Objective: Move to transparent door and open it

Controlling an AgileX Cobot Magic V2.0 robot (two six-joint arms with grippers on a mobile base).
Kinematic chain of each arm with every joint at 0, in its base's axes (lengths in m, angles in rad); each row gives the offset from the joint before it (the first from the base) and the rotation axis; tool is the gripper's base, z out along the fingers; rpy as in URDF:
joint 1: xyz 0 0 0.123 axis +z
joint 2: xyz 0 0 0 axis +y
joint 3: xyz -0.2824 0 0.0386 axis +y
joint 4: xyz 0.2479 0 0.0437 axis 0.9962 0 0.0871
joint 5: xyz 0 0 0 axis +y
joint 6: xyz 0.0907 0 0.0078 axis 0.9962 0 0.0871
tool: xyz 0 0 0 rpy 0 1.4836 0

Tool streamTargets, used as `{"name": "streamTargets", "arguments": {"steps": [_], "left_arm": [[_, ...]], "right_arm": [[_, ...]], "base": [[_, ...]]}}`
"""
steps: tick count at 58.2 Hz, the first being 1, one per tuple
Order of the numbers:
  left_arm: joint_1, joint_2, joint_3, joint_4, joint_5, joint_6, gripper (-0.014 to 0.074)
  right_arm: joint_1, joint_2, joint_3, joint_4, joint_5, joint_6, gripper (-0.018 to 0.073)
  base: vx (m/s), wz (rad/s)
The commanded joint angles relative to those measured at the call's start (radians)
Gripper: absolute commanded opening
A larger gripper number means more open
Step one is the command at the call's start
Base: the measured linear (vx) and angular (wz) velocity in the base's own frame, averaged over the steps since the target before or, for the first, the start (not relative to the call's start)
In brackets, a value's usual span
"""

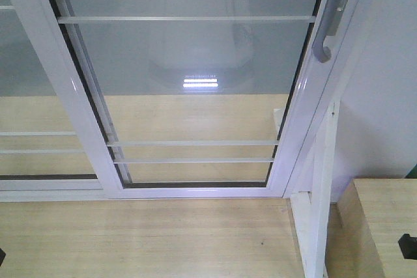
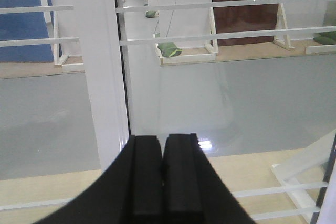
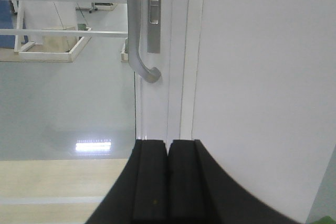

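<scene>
Nearest the front camera, a pale wooden floor (image 1: 143, 239) runs up to the door track. Low in each wrist view, the left gripper (image 2: 163, 182) and right gripper (image 3: 168, 182) have their black fingers pressed together, holding nothing. Beyond the right gripper, not touching it, the curved silver handle (image 3: 137, 35) and lock plate (image 3: 153, 19) sit on the right stile of the transparent door (image 1: 195, 63), beside a white wall (image 3: 262, 77). A neighbouring glass panel (image 1: 26, 63) stands left. Farther, through the glass, lies grey floor (image 3: 63, 103).
</scene>
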Motion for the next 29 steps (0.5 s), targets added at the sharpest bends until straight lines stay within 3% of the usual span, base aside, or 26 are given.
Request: {"name": "streamTargets", "arguments": {"steps": [1,29], "left_arm": [[-0.001,-0.014,0.015,-0.004,-0.084,-0.007,-0.0006],[-0.001,-0.014,0.015,-0.004,-0.084,-0.007,-0.0006]], "right_arm": [[-0.004,-0.016,0.004,-0.003,-0.083,0.0,-0.0009],[-0.004,-0.016,0.004,-0.003,-0.083,0.0,-0.0009]], "base": [[0.09,0.03],[0.08,0.01]]}}
